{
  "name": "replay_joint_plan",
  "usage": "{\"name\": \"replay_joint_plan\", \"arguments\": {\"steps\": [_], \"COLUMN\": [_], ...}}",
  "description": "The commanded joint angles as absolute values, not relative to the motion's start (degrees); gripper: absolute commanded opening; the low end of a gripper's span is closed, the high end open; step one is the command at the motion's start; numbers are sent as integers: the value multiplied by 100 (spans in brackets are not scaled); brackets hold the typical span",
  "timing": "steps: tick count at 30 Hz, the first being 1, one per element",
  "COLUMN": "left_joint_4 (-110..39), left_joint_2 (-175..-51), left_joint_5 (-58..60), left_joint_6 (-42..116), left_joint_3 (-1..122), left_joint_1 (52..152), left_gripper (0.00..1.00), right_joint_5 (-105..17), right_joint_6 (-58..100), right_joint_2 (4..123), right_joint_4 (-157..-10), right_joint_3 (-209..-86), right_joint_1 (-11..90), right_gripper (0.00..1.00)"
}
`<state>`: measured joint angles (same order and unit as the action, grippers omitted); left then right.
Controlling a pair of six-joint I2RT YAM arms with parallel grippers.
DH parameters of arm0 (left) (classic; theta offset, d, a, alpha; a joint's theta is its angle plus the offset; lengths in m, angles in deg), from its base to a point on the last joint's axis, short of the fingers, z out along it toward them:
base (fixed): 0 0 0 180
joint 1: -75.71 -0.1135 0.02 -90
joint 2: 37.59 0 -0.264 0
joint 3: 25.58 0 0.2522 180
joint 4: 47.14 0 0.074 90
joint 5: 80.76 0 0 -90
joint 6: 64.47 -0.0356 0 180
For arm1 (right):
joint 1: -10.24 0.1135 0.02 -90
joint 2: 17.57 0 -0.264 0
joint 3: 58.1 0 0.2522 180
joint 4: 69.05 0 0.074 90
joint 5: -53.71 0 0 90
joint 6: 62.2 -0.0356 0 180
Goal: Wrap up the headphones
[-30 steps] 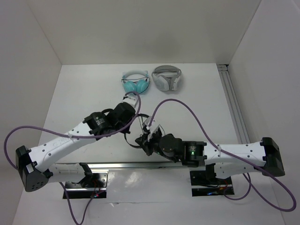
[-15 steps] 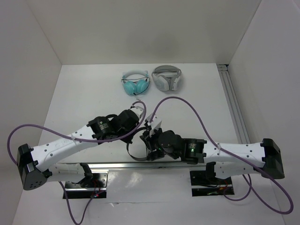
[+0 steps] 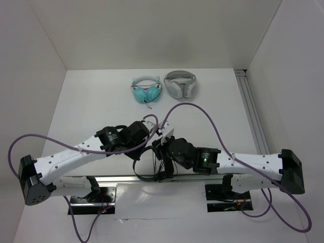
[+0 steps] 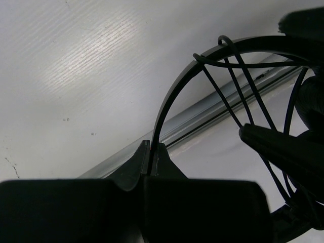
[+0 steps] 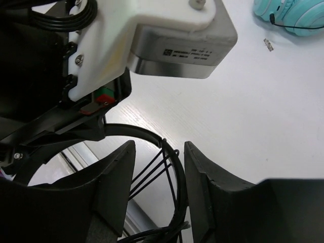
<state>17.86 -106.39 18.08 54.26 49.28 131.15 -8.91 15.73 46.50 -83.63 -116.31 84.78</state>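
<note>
headphones [image 4: 161, 109] are pinched by the headband [image 4: 174, 81] in the clamped left end effector [image 4: 151, 157] over the near edge of the desk [image 3: 91, 111]; right end effector [image 5: 159, 152] is parted, so cable [image 5: 152, 172] should be regripped near the wraps.

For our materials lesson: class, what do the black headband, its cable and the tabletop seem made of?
Headband: probably plastic or thin sprung metal, matt black; holds a thin even arc.
Cable: likely rubber-sheathed wire, slightly glossy; bends in loose strands.
Tabletop: perhaps white laminate, satin; fine ridges and soft glare.
</note>
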Motion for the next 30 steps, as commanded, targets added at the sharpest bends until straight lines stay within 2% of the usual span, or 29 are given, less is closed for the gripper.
{"name": "replay_joint_plan", "arguments": {"steps": [1,6,8,12,13,14,15,23,30], "left_joint_4": [1689,1637,1584,1479,1479,1426,1374,1048,504], "left_joint_2": [-10615,-10667,-10668,-10781,-10782,-10782,-10782,-10940,-11387], "left_joint_5": [1548,1609,1671,1881,1942,2013,2013,2435,2637], "left_joint_6": [5436,5488,5549,5655,5734,5735,5796,6226,6385], "left_joint_3": [4875,4813,4813,4873,4874,4926,4927,5093,5234], "left_joint_1": [13143,13064,12942,12801,12731,12635,12581,12134,12010], "left_gripper": [0,0,0,0,0,0,0,0,0], "right_joint_5": [-904,-843,-580,-255,-54,44,114,467,844], "right_joint_6": [1629,1629,1629,1576,1515,1436,1435,909,304], "right_joint_2": [4711,4553,4361,3974,3903,3772,3701,2867,2672], "right_joint_4": [-8176,-8123,-8280,-8631,-8754,-8886,-9122,-9783,-10460], "right_joint_3": [-11616,-11616,-11616,-11678,-11730,-11809,-11809,-11871,-12107], "right_joint_1": [8380,8380,8380,8380,8380,8380,8380,8380,8380], "right_gripper": [51,55,61,85,85,95,100,100,100]}}
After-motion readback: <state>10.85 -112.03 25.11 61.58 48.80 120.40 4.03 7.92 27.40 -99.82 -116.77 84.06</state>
